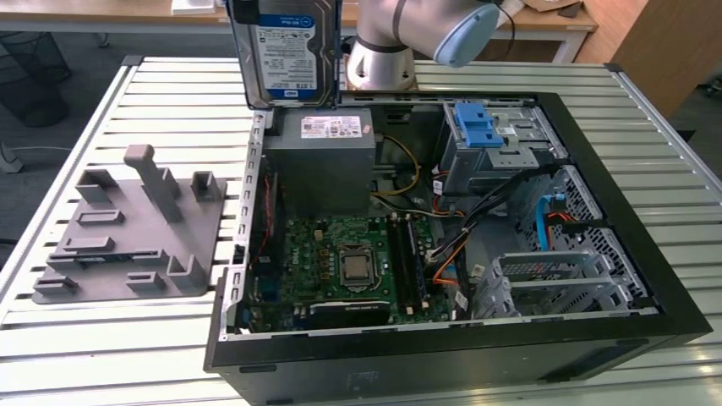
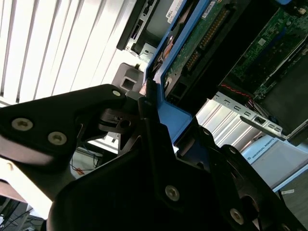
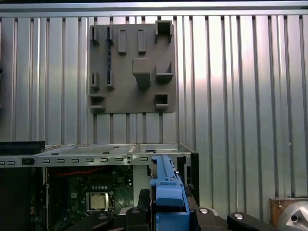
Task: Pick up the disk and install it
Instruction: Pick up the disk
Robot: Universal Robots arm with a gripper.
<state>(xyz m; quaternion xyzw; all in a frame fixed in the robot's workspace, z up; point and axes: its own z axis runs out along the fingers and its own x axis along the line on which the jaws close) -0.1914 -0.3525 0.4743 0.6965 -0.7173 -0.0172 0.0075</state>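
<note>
The disk (image 1: pixel 287 55), silver with a white-and-blue label and blue side rails, hangs upright in the air above the back left corner of the open computer case (image 1: pixel 631 254) in the exterior view. It sits just over the grey power supply box (image 1: pixel 321 161). My gripper (image 2: pixel 153 98) is shut on the disk, its black fingers (image 2: pixel 91 108) clamped against the blue rail (image 2: pixel 166 72). The disk's green circuit-board underside (image 2: pixel 202 43) faces the second wrist camera. In the first wrist view the blue rail (image 3: pixel 167 192) stands edge-on between the gripper's (image 3: pixel 168 214) black jaws.
Inside the case lie the motherboard (image 1: pixel 350 254), a metal drive cage with a blue latch (image 1: pixel 485 127) and loose cables (image 1: pixel 434 182). A grey fixture plate (image 1: pixel 124 228) rests on the slatted table (image 1: pixel 68 347) to the exterior view's left. The arm's base (image 1: pixel 384 63) stands behind the case.
</note>
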